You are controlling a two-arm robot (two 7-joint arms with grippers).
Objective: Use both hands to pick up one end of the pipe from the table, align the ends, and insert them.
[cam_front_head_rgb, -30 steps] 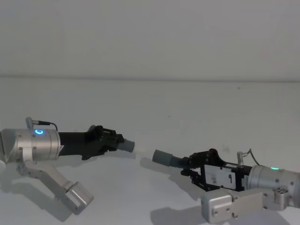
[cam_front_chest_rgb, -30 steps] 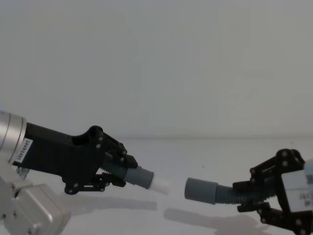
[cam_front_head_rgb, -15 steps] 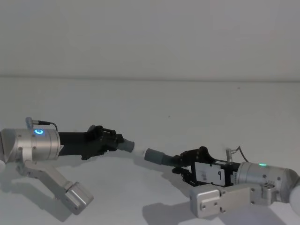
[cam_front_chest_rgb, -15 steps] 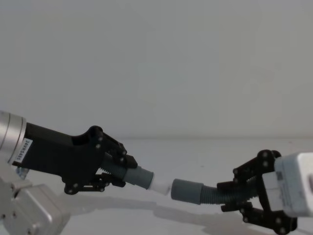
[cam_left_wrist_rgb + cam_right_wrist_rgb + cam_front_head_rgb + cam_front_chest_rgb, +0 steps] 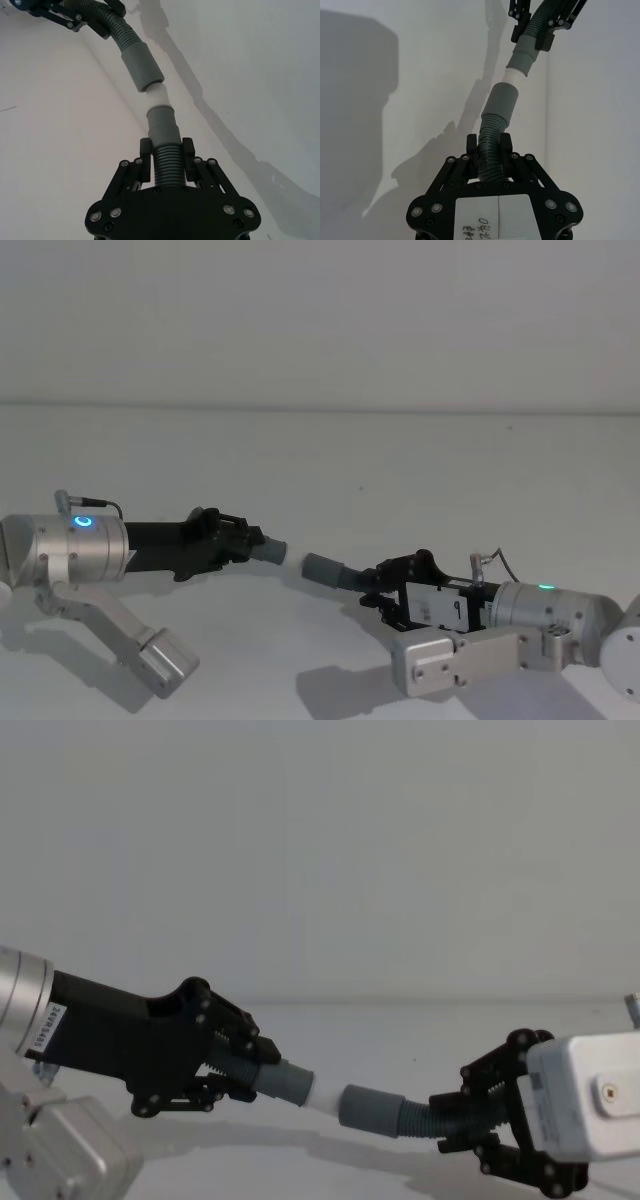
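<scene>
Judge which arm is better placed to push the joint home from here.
Right, probably. The right end effector holds the corrugated hose with its cuff already over the white tip and roughly in line with it. The left end effector grips the straight tube level, well placed to brace.

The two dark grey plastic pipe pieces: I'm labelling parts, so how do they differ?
The straight dark grey tube ends in a narrow white tip; the corrugated dark grey hose ends in a wider smooth grey cuff. The tube runs straight, the hose bends. The left gripper grips the tube, the right gripper the hose. Both are ribbed where gripped.
</scene>
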